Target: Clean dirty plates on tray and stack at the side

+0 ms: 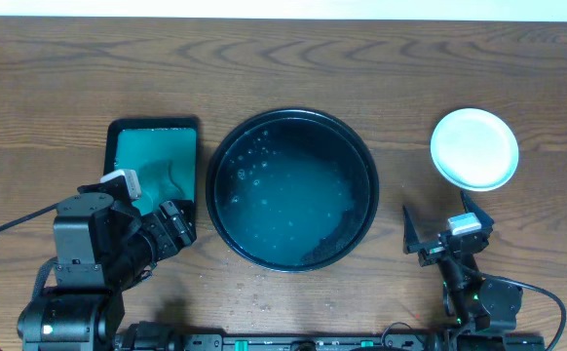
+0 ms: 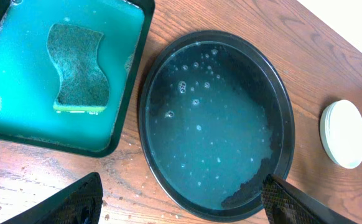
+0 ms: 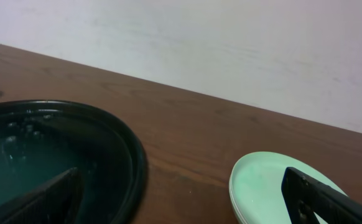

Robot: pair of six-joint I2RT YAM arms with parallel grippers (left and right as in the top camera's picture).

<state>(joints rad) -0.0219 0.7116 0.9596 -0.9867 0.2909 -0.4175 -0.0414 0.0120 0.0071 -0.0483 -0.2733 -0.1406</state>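
left end effector [image 1: 174, 226] hangs spread and empty at the green tray's [image 1: 154, 166] near corner, with the sponge [image 2: 78, 68] ahead to its left. the black tray [image 1: 369, 185] lies just ahead-right, its rim close. right end effector [image 1: 441, 222] is spread wide and empty, the plates [image 1: 474, 148] stacked just ahead, with bare worktop [image 1: 400, 117] between them and that rim.

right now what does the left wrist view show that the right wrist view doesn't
Only the left wrist view: the green tray with the sponge lying in it. Both: the pale wall behind the table, the black tray holding bubbly water, the stacked plates set apart from it on the table, and the bare wood between them.
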